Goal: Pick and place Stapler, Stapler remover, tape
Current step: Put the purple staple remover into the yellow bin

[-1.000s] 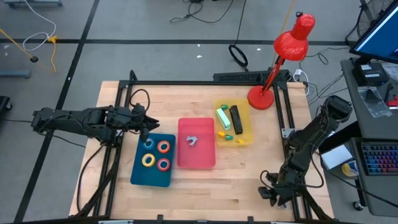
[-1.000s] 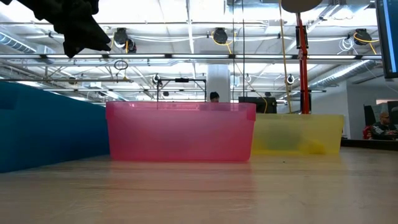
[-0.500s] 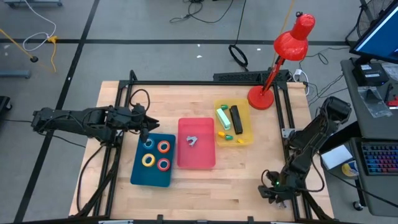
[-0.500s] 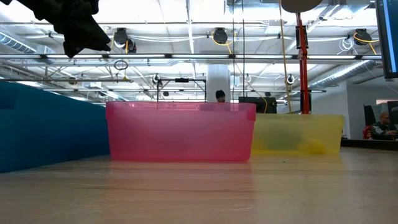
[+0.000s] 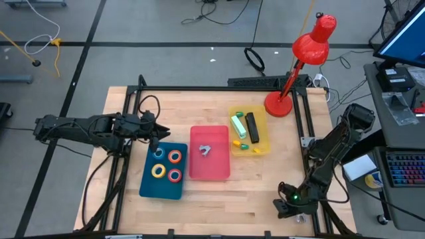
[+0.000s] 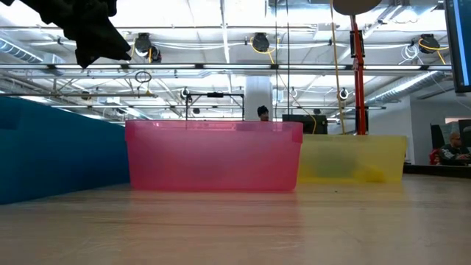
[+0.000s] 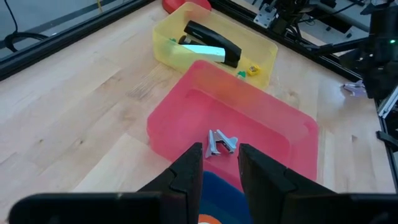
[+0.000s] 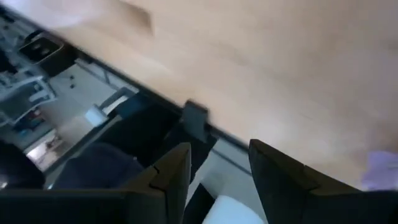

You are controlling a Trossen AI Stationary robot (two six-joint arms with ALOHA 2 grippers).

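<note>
My left end effector hovers open and empty; tape sits just below in the blue tray, stapler remover ahead. Descending carelessly, I judge, could strike the tray wall.

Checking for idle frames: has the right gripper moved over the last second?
Yes, slightly. In the high view the right gripper has crept to the left.

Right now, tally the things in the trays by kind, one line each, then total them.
Tape rolls in the blue tray: 4 (blue, orange, yellow, red)
Staple remover in the pink tray: 1
Staplers in the yellow tray: 2 (green, black)
Small yellow and green pieces in the yellow tray: about 3
Total: about 10
</note>
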